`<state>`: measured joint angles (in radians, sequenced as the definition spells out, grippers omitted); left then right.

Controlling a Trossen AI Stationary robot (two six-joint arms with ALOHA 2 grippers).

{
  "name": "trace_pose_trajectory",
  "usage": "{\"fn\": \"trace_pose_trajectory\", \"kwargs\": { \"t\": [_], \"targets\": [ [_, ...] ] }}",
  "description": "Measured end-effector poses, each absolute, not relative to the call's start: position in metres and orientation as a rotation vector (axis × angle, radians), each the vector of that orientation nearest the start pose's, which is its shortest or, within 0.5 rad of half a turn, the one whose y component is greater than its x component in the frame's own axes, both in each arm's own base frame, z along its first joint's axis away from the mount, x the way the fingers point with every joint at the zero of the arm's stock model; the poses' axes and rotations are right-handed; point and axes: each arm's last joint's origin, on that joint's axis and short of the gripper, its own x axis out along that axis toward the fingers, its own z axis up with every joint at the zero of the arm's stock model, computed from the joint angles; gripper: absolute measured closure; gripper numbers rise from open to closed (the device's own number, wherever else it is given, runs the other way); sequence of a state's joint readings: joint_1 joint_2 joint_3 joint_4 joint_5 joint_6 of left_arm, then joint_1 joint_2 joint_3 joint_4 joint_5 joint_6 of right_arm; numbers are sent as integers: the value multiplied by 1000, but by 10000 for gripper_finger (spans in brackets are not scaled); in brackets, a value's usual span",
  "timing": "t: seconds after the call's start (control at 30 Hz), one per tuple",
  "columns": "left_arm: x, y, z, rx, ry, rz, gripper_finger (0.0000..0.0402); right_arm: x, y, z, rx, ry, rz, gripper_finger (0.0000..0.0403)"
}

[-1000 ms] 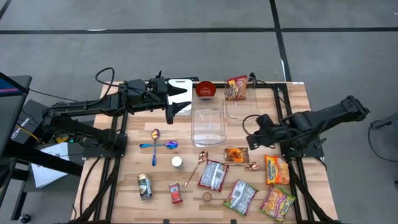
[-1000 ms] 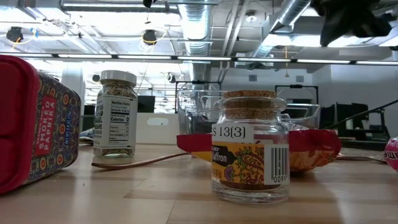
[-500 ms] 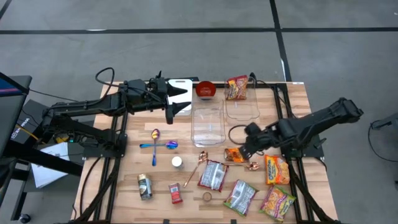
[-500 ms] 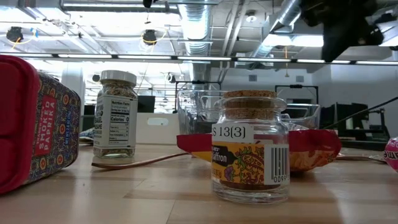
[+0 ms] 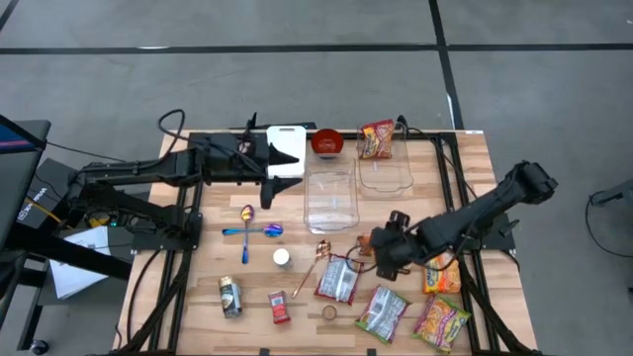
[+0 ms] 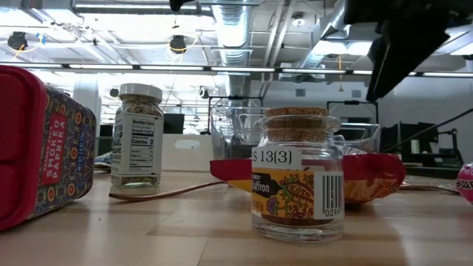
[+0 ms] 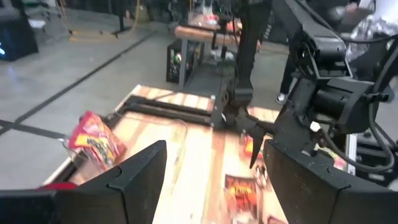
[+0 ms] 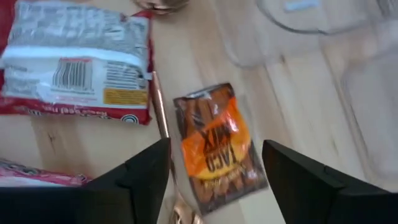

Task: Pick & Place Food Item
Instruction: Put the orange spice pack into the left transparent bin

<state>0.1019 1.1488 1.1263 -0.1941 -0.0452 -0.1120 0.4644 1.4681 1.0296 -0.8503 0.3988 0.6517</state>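
Note:
An orange taco-mix packet [image 8: 216,142] lies flat on the wooden table, next to a copper spoon handle [image 8: 160,109] and a red-and-white noodle packet [image 8: 74,59]. My right gripper [image 8: 216,149] hovers open right above the packet, one finger on each side, touching nothing. In the high view that gripper [image 5: 381,253] covers most of the packet. My left gripper [image 5: 269,184] hangs open in the air at the table's far left, near a white board [image 5: 287,138]; the left wrist view shows nothing between its fingers [image 7: 214,149].
Two clear containers [image 5: 331,198] [image 5: 388,170] stand just beyond the packet; the far one holds a snack bag [image 5: 376,138]. A red bowl [image 5: 327,144] stands at the far edge. Noodle packets [image 5: 339,279] [image 5: 440,272], spice jars [image 5: 229,295] [image 6: 298,185] and spoons [image 5: 252,230] lie along the near half.
My right gripper has come down and toward the table's near edge, a little to the left, from beside the clear container to over the taco-mix packet. It has rolled about its own axis and tipped to point more downward.

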Motion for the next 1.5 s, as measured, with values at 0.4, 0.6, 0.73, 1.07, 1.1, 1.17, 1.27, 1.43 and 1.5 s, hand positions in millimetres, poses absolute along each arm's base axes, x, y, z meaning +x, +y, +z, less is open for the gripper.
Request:
{"fn": "trace_pose_trajectory", "kwargs": {
  "t": [0.4,0.6,0.73,1.07,1.1,1.17,1.27,1.43,1.5],
  "targets": [
    [252,14,377,-108,223,125,137,252,101,182,24,1087,-299,181],
    [252,14,377,-113,220,126,137,256,90,161,42,1072,-275,179],
    [252,14,377,-115,218,124,137,256,84,150,46,1069,-283,180],
    [252,14,377,-118,216,123,137,251,76,135,57,1057,-234,180],
    [252,14,378,-118,215,124,137,251,75,134,64,1058,-232,180],
    [252,14,378,-119,212,123,137,249,73,132,72,1064,-233,181],
    [252,14,379,-119,201,123,137,248,72,131,63,1066,-228,191],
    [253,14,380,-119,186,122,137,248,72,131,68,1069,-219,249],
    [253,14,380,-119,186,122,137,248,73,131,77,1071,-215,284]
  ]
}}
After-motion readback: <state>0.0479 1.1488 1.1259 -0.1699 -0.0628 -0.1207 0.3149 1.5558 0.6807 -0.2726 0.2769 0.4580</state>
